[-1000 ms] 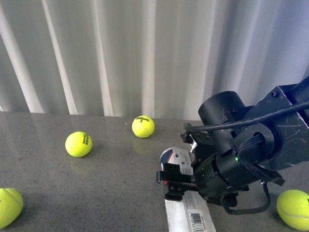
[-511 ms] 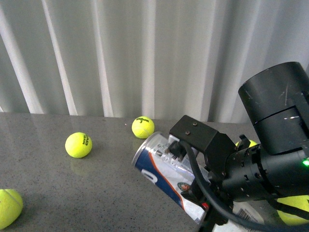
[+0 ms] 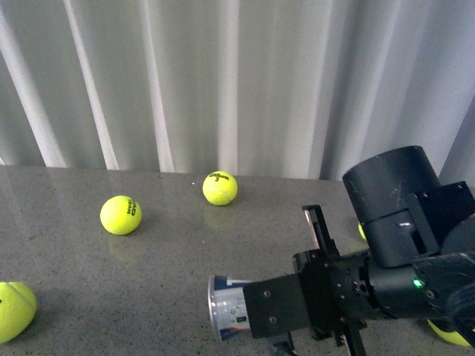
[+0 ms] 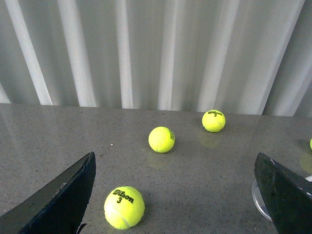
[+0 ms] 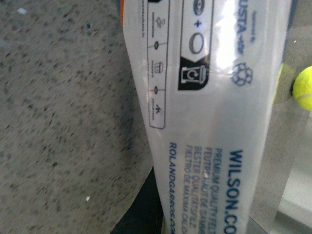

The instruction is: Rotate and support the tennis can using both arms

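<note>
Evidently mid-rotation, the right gripper (image 3: 276, 315) seemed clamped on the tennis can (image 3: 225, 308), level near the table's (image 3: 89, 282) front edge. The left gripper (image 4: 174, 158), jaws wide apart, would next need to support the can's free end.

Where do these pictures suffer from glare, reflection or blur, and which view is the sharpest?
Front view: bright curtain, glossy table faintly mirroring the balls. Left wrist view: sharpest, print on the nearest ball readable. Right wrist view: tennis can very close, white glare band along it, lettering slightly soft but readable.
</note>
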Robot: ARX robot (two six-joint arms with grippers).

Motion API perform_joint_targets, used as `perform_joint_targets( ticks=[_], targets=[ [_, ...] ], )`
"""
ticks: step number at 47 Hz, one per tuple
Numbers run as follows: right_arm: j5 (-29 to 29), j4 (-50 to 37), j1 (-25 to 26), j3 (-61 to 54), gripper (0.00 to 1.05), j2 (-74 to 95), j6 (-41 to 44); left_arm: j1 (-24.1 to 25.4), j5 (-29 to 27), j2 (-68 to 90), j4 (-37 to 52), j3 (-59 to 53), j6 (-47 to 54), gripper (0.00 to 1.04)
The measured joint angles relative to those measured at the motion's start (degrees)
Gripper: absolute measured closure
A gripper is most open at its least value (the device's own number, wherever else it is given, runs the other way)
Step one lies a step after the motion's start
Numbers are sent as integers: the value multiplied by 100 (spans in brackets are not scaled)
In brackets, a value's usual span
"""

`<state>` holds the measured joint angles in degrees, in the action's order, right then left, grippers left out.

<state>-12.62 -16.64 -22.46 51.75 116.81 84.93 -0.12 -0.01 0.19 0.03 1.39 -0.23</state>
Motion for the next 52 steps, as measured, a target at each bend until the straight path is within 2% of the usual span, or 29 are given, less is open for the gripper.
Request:
perform_joint_targets(
  ticks=[18,33,39,52],
  targets=[
    [111,-52,-308,673,98,511,-1117,0,0,0,0,2,0,7],
    [98,-188,-297,728,98,721,-1456,0,0,0,0,0,0,7],
    [-170,-195,-293,662,74,678,-1867,0,0,0,0,2,0,7],
    [-525,-236,-304,466,34,129,-2837,0,0,0,0,2,0,7]
  ],
)
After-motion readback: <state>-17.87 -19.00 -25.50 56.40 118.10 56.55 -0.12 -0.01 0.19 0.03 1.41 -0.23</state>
